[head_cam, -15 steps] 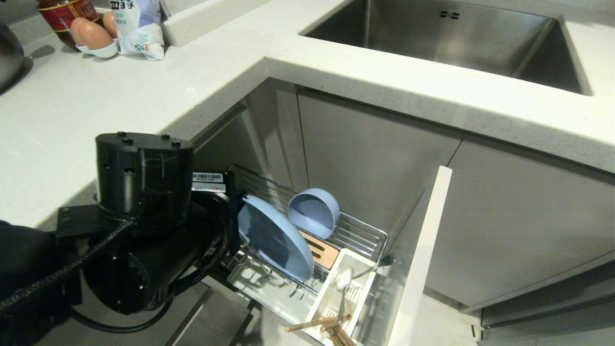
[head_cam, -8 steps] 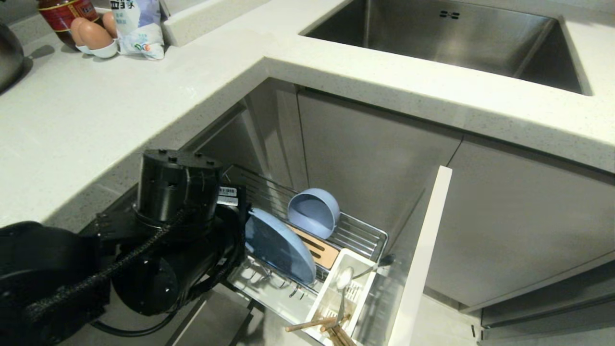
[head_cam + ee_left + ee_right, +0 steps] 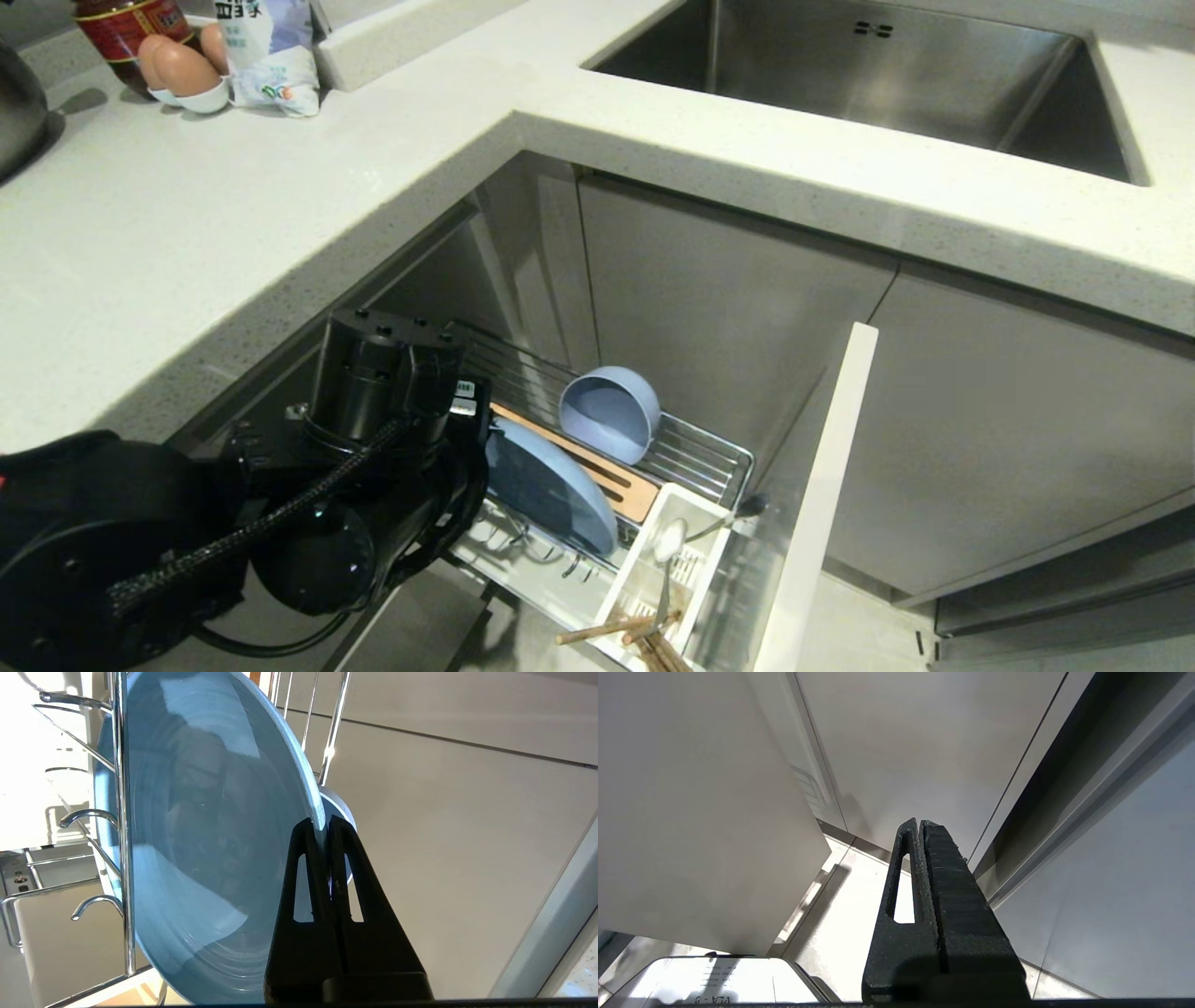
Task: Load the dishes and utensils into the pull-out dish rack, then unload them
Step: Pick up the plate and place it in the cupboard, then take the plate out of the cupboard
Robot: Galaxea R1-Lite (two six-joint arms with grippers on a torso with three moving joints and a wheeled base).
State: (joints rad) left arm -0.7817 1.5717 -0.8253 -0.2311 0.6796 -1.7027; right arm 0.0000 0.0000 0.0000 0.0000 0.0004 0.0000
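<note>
While gripped by the left gripper, plate stands racked.

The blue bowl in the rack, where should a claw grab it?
Pinch the bowl's thin rim at its upper edge, coming from above. It lies tipped on its side on the wire rack, so the rim stands exposed there, probably an easy pinch.
</note>
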